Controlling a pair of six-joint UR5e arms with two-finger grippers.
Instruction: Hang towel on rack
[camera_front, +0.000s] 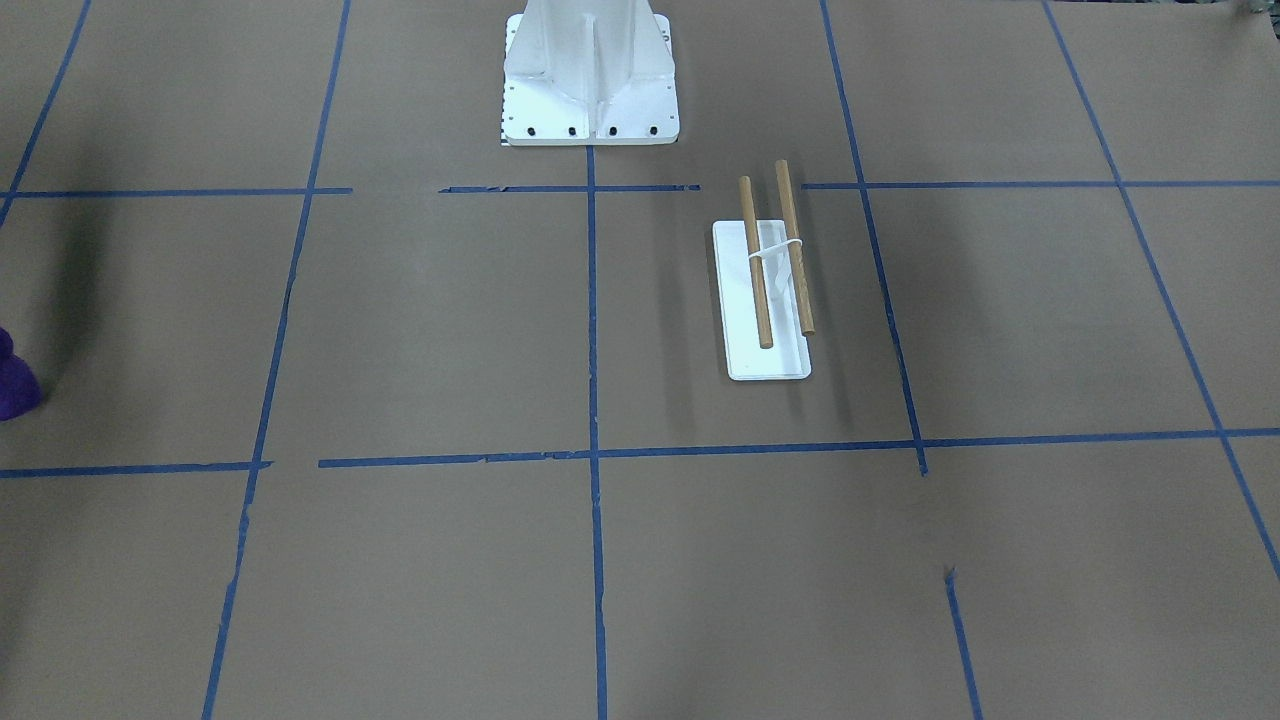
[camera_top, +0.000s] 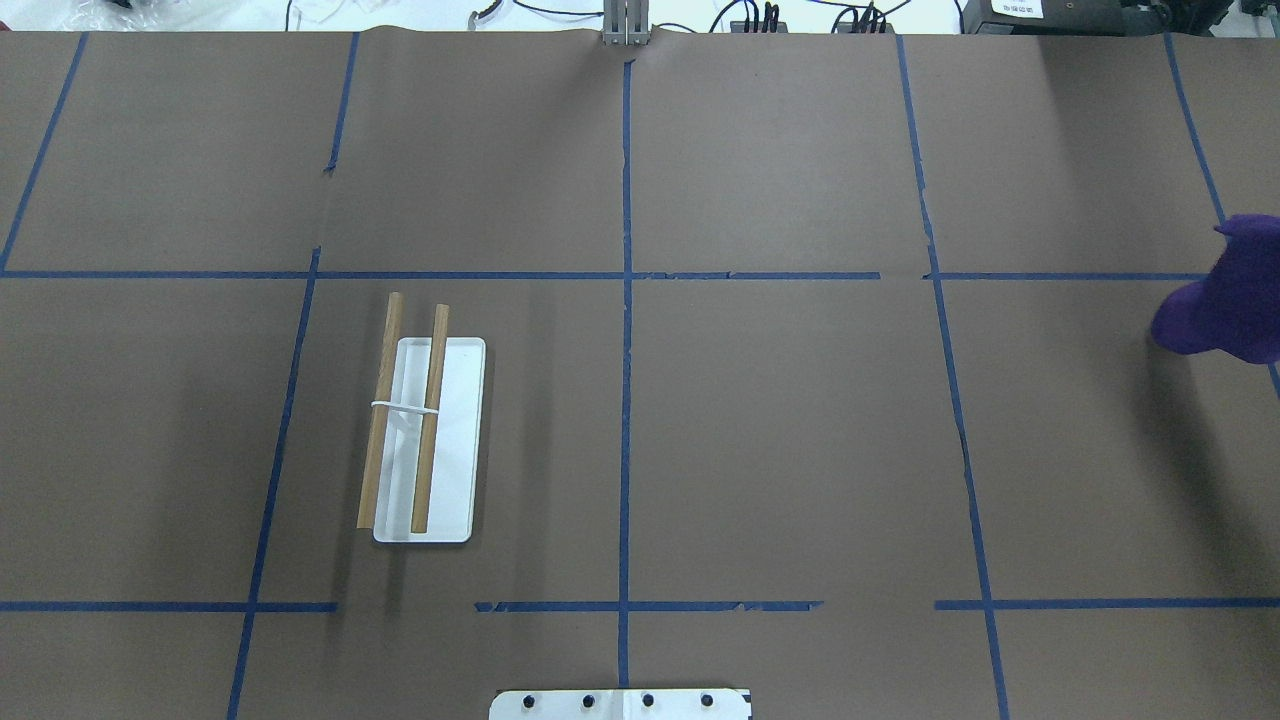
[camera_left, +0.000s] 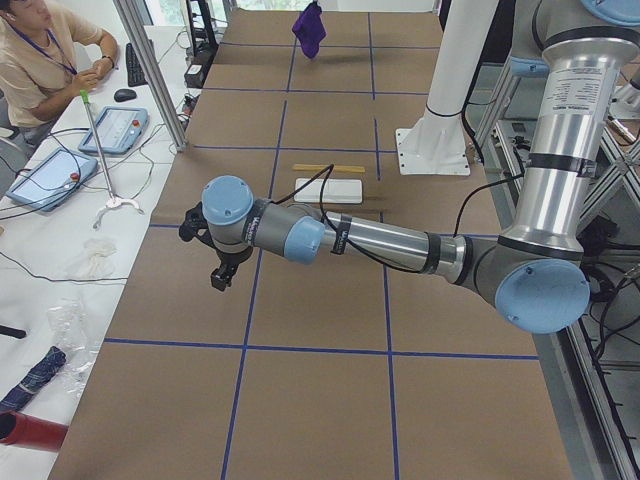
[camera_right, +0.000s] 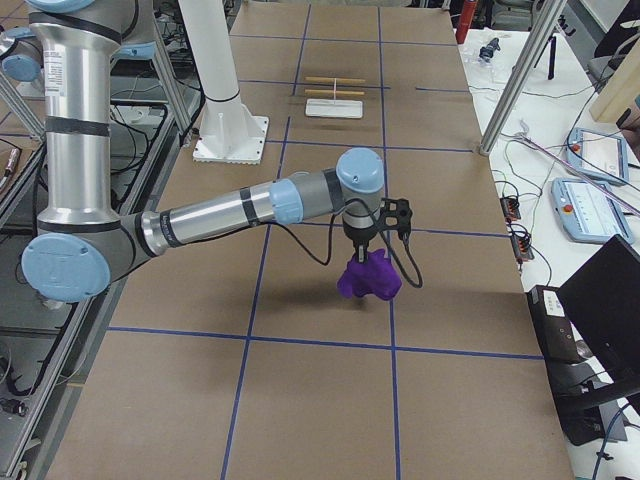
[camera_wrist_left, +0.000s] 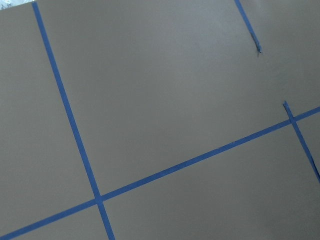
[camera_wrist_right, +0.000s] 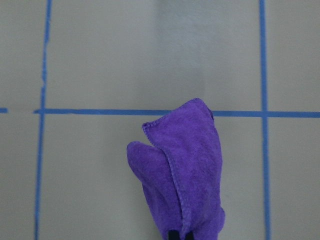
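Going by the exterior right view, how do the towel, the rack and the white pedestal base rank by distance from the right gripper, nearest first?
From the right gripper:
1. towel: hangs from the gripper itself, just beneath it.
2. white pedestal base: farther off, on the robot's side.
3. rack: farthest, well beyond the pedestal base toward the far end.

Overhead faced forward from robot's edge | front-facing looked back, sharing the rack (camera_top: 455, 440) | side cameras at both ends | wrist camera close on the towel (camera_wrist_right: 182, 170)
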